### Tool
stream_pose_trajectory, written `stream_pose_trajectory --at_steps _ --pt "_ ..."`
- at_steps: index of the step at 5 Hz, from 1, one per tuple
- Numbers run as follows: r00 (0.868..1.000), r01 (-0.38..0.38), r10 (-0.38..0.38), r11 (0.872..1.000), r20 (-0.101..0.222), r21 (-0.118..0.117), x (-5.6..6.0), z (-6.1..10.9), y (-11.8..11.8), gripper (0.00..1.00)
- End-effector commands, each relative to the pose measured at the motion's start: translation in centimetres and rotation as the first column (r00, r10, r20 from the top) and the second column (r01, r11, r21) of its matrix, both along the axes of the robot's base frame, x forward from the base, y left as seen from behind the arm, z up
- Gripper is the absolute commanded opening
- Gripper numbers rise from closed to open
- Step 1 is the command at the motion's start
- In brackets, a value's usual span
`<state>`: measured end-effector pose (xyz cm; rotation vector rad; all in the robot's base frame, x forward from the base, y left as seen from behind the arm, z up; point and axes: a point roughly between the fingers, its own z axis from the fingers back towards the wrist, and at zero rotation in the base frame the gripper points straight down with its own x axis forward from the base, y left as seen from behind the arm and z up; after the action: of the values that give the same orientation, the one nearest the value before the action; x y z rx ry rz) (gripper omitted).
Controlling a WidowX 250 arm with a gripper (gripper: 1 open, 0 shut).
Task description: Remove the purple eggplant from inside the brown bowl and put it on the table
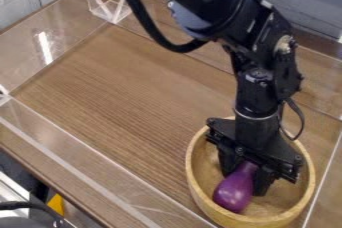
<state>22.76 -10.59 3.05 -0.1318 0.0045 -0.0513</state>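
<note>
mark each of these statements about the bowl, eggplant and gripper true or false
1. The purple eggplant is inside the brown bowl. True.
2. The gripper is up above the far left corner of the table. False: it is down at the bowl, on the right side of the picture.
3. The eggplant lies on the bare table. False: it is in the bowl.
4. The gripper's fingers are at one end of the eggplant. True.
5. The bowl is upside down. False: it stands upright with its opening facing up.
6. The eggplant has yet to be put on the table. True.
</note>
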Motion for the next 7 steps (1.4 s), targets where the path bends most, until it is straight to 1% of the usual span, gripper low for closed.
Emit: stream_pose_trajectory --at_steps 1,3,4,5,6,7 --pt "0.999 -0.042 0.042 0.999 0.034 -0.012 0.1 0.7 -0.4 0.0" --pt "1.0 0.003 -0.003 1.0 0.031 -0.004 -0.1 3.0 1.0 0.0" --pt "0.998 -0.016 0.016 1.0 0.054 0.005 0.9 4.8 1.1 0.0" --pt "0.998 -0.024 0.023 1.0 0.06 0.015 1.7 5.5 0.7 0.0" --pt "0.998 0.038 -0.039 0.999 0.058 0.022 0.7 4.3 0.9 0.0" --pt "0.994 0.094 -0.096 0.995 0.06 0.028 0.1 3.5 1.2 0.0"
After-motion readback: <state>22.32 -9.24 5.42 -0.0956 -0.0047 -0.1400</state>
